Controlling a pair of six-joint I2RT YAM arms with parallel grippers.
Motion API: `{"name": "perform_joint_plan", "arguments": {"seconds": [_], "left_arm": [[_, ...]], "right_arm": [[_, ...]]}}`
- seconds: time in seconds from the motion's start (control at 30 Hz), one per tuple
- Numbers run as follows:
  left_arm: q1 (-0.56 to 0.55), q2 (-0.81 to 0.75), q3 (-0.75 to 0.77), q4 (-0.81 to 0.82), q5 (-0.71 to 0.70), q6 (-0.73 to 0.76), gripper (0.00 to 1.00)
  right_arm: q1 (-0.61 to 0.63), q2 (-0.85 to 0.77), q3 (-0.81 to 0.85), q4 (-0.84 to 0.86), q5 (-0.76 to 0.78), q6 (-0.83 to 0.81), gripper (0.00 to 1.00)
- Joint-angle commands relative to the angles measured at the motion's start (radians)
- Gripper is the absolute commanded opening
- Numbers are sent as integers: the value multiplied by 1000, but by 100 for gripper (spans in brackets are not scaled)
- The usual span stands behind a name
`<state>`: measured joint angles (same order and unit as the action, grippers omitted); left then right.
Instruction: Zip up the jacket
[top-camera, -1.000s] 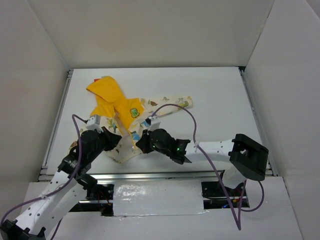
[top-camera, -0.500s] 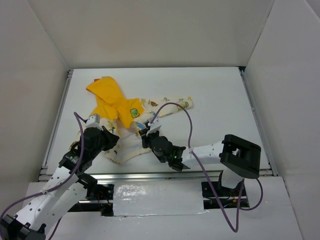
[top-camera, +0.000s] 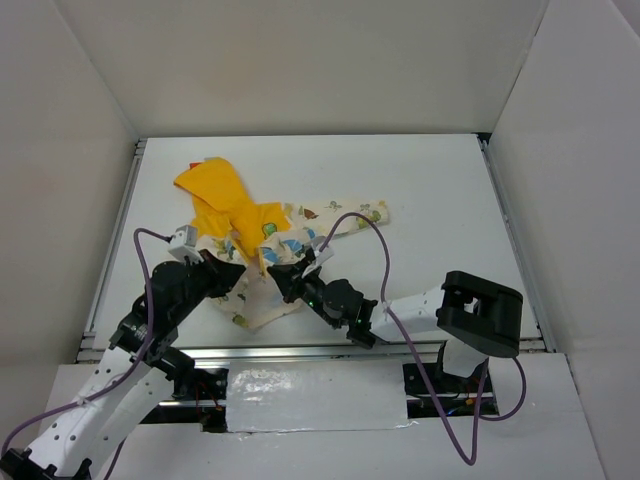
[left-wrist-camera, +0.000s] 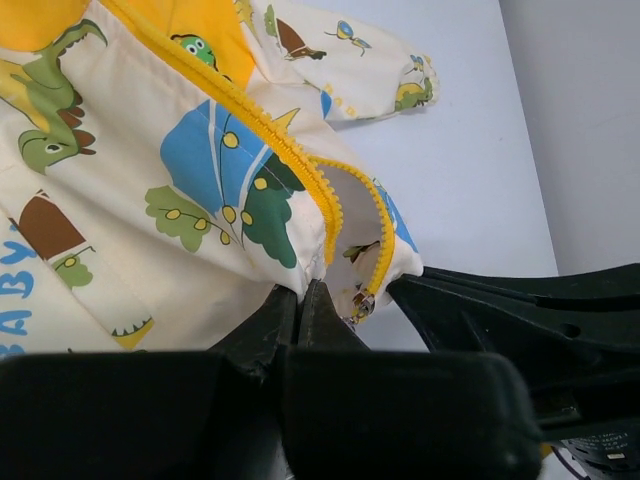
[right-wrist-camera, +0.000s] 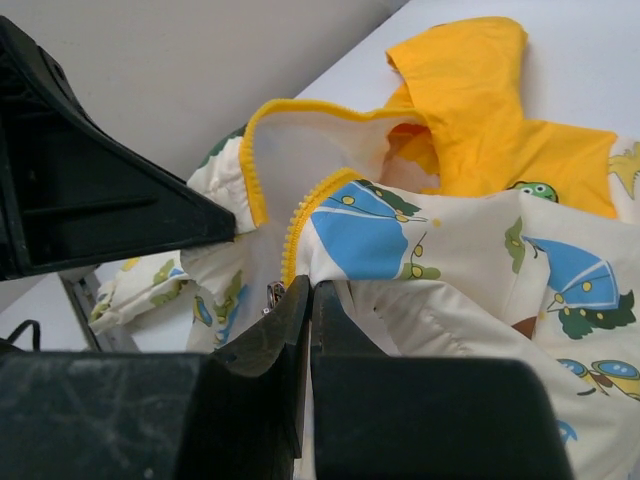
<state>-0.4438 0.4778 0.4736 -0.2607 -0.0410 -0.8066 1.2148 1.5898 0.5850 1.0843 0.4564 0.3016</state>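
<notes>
Plainly the jacket (top-camera: 262, 232) is behaving as a light, limp thing: thin cloth that is creasing and bunching wherever it is being pulled, not fragile, yet apt to slip out of a shallow pinch. It is lying on the counter (top-camera: 430, 200) toward the near left, just ahead of both arms, with one sleeve (top-camera: 352, 213) trailing off to the right. Its long axis is running diagonally, the yellow hood (top-camera: 212, 186) pointing far left and the hem pointing back at the arm bases. The left gripper (left-wrist-camera: 301, 292) is pinching the cream hem at the foot of the yellow zipper (left-wrist-camera: 262, 125), jaws pressed together on cloth. The right gripper (right-wrist-camera: 306, 288) is clamping the opposite front edge, jaws closed on fabric right beside the metal slider (right-wrist-camera: 272, 296); whether the pull tab itself is being gripped I cannot tell. I am judging the best holds to be the hem below the zipper, for tension, and the slider's tab.
</notes>
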Motion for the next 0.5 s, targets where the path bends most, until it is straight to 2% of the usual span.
{"name": "perform_joint_plan", "arguments": {"seconds": [0.0,0.13,0.47], "left_arm": [[4,-11,-10,92,56,32,0],[4,-4,-19,103,66,32,0],[4,-18,-39,113,79,24,0]], "right_arm": [[-3,-22,32,69,-54,45,0],[-3,-22,68,-17,-41,89,0],[-37,-5,91,-64,-96,154,0]]}}
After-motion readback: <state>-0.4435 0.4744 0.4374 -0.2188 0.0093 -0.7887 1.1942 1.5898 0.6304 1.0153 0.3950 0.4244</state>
